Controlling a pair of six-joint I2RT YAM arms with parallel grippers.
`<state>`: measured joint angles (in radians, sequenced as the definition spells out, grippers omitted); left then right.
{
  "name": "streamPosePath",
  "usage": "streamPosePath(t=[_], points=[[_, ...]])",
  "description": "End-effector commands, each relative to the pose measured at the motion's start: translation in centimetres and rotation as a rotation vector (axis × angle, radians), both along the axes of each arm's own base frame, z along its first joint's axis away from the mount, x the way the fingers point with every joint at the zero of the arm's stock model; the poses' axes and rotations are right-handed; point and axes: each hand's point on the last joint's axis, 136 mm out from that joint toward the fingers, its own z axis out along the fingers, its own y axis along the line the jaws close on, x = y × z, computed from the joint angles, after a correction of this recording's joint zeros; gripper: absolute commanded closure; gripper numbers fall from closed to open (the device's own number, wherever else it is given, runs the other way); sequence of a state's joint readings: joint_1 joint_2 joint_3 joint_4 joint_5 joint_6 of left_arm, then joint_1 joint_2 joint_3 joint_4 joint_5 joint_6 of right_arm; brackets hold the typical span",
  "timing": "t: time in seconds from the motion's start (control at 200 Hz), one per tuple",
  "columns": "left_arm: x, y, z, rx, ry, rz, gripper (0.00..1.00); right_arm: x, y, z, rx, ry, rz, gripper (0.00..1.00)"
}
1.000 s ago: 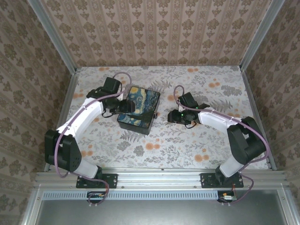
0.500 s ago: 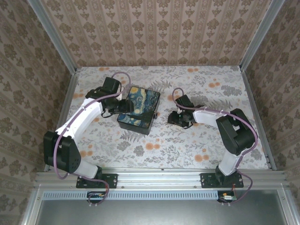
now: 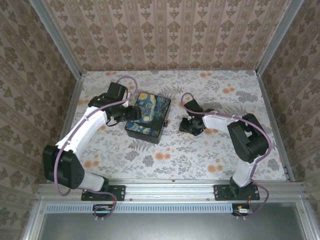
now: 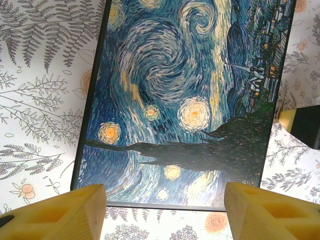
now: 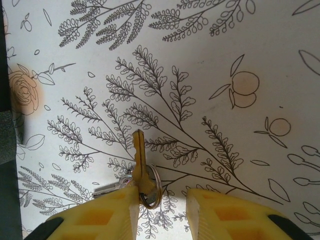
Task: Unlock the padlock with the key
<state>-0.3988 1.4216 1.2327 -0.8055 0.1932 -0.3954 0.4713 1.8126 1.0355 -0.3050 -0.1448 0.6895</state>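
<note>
1. Right gripper (image 5: 162, 200) hung low over the white, leaf-printed table cover (image 5: 225, 75). Its yellow fingers were drawn in on either side of the head of a slim brass key (image 5: 138, 160). One finger half hid the head, but they had not yet clamped it.
2. Left gripper (image 4: 165, 195) stood released and held nothing. Its fingers were spread wide over the near edge of a black rectangular box with a swirly blue-and-yellow painted lid (image 4: 185, 100).
3. The task looked barely begun: the brass key lay flat on the table cover, blade pointing away from the right gripper, and had entered nothing.
4. A tiny brass-yellow metal padlock (image 4: 286, 120) seemed to sit at the box's right side. It showed as a yellow sliver beside a dark patch, too small to show its shackle, and was well apart from the brass key.
5. Judged left to do: lift the brass key, carry it across, seat it in the padlock and turn it.
6. A round steel key ring (image 5: 158, 181) and a second, silver key (image 5: 107, 189) hung on the brass key and would probably dangle. The box stood between the left gripper and the padlock.
</note>
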Motion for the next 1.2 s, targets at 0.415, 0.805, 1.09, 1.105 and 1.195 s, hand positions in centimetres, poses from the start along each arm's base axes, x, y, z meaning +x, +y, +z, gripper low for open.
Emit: streamPosePath(t=[0.415,0.805,1.09,1.105,1.195], points=[[-0.7,0.7,0.1,0.009,-0.008,-0.015,0.36,0.3,2.0,-3.7,-0.101,0.016,0.038,0.72],[-0.9,0.9,0.0,-0.002,-0.009,-0.013,0.36,0.0,2.3,-4.2,-0.074,-0.019,0.067,0.84],[-1.4,-0.7,0.8,-0.011,-0.018,-0.061,0.36,-0.1,1.7,-2.7,-0.055,-0.089,0.067,0.96],[-1.5,-0.9,0.8,-0.012,-0.017,-0.062,0.36,-0.2,1.6,-2.6,-0.053,-0.095,0.071,0.98],[-1.8,-2.1,0.7,-0.022,-0.012,-0.084,0.36,-0.1,1.3,-1.2,-0.031,-0.141,0.084,1.00]])
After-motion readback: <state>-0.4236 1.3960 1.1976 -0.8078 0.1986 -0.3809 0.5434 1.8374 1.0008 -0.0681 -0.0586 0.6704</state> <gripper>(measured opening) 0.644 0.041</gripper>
